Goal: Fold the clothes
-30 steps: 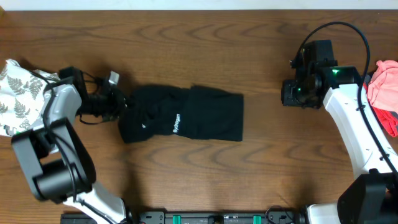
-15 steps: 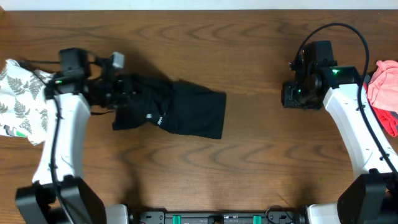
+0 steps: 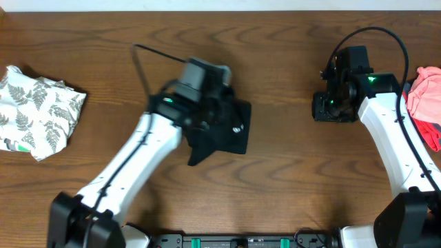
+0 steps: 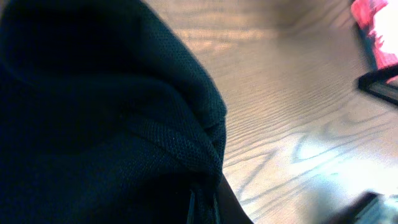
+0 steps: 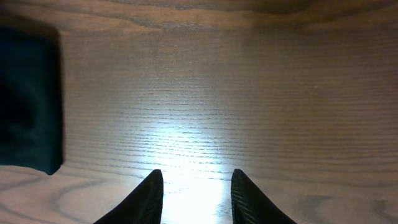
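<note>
Evidently the task was only partly done. The black garment (image 3: pixel 231 134) was seen near the middle of the table (image 3: pixel 289 179), gathered into a compact, doubled-over shape with one corner trailing toward the near edge. Its fold was therefore judged to be under way but not squared off. The left gripper (image 3: pixel 217 111) was stretched out over it with the jaws closed. In the left wrist view dark mesh fabric was bunched right at the fingertips, so a pinch on the garment was taken to be held. The right gripper (image 5: pixel 194 186) was poised above bare wood well to the right, its fingers partly apart with nothing between them; only a dark edge of the black garment was caught at the left of its view. A white fern-print garment (image 3: pixel 38 117) lay crumpled at the table's left edge and a pink garment (image 3: pixel 426 93) was heaped at the right edge, and both were judged unfolded. Flattening the black piece and folding the other two were reckoned left to do.
</note>
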Tool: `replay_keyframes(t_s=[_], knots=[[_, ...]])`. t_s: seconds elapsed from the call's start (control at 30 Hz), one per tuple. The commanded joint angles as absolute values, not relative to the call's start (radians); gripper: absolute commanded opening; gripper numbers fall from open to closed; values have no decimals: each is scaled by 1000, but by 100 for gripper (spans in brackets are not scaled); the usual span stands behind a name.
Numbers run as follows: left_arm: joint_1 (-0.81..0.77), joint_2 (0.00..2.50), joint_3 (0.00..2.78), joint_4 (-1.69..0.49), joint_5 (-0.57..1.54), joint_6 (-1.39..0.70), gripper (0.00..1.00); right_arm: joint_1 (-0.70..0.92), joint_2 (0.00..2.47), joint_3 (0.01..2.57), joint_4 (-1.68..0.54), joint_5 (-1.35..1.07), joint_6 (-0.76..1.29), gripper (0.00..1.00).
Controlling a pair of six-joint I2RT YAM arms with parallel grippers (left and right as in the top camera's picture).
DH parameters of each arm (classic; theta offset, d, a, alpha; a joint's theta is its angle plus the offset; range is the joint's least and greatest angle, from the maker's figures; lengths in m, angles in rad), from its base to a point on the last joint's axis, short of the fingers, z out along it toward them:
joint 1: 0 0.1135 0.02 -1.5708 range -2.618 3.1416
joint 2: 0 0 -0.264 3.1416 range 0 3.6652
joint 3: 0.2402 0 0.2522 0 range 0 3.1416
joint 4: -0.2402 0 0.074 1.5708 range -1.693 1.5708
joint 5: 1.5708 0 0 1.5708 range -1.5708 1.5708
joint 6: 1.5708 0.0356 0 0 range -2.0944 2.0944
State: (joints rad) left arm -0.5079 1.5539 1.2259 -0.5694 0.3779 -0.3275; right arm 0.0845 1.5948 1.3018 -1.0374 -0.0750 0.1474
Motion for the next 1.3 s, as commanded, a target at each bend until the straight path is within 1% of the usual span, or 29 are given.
replay_keyframes(t_s=[0.0, 0.1, 0.27, 0.33, 0.37, 0.43, 0.47, 0.5, 0.57, 0.6, 0.73, 0.87, 0.97, 1.03, 1.1, 1.13, 1.2, 1.27], knots=[[-595, 1633, 1251, -554, 192, -361, 6, 72, 1592, 1309, -1046, -76, 123, 34], [-641, 1723, 1251, -543, 171, -361, 6, 72, 1592, 1309, -1056, -79, 117, 34], [-652, 1831, 1251, -525, 171, -361, 6, 72, 1592, 1309, -1063, -79, 113, 34], [-651, 1852, 1251, -524, 171, -361, 8, 72, 1592, 1309, -1063, -79, 113, 34], [-651, 1854, 1251, -524, 171, -361, 16, 72, 1592, 1309, -1063, -79, 113, 34], [-651, 1853, 1251, -524, 173, -361, 35, 72, 1592, 1309, -1062, -79, 114, 34], [-651, 1851, 1252, -524, 175, -361, 37, 72, 1592, 1309, -1063, -79, 113, 33], [-651, 1849, 1254, -525, 177, -361, 41, 72, 1592, 1309, -1063, -79, 114, 34], [-651, 1840, 1264, -526, 198, -350, 59, 72, 1592, 1309, -1063, -79, 113, 34], [-651, 1829, 1276, -536, 200, -344, 63, 72, 1592, 1309, -1063, -78, 113, 34], [-647, 1755, 1340, -607, 182, -291, 64, 72, 1592, 1309, -1058, -79, 105, 34], [-596, 1624, 1399, -693, 45, -282, 64, 73, 1592, 1309, -1051, -128, 40, 34], [-513, 1535, 1399, -708, 29, -282, 64, 83, 1592, 1309, -1036, -364, -156, 31], [-443, 1504, 1399, -725, 30, -283, 64, 104, 1594, 1309, -1020, -540, -266, 24], [-366, 1496, 1399, -752, 35, -286, 64, 135, 1596, 1309, -985, -618, -293, 18], [-346, 1496, 1399, -760, 39, -286, 64, 150, 1598, 1309, -966, -627, -293, 18], [-290, 1505, 1393, -783, 41, -286, 64, 205, 1605, 1309, -912, -628, -292, 21], [-252, 1515, 1391, -801, 45, -290, 65, 254, 1617, 1309, -873, -628, -292, 30]])
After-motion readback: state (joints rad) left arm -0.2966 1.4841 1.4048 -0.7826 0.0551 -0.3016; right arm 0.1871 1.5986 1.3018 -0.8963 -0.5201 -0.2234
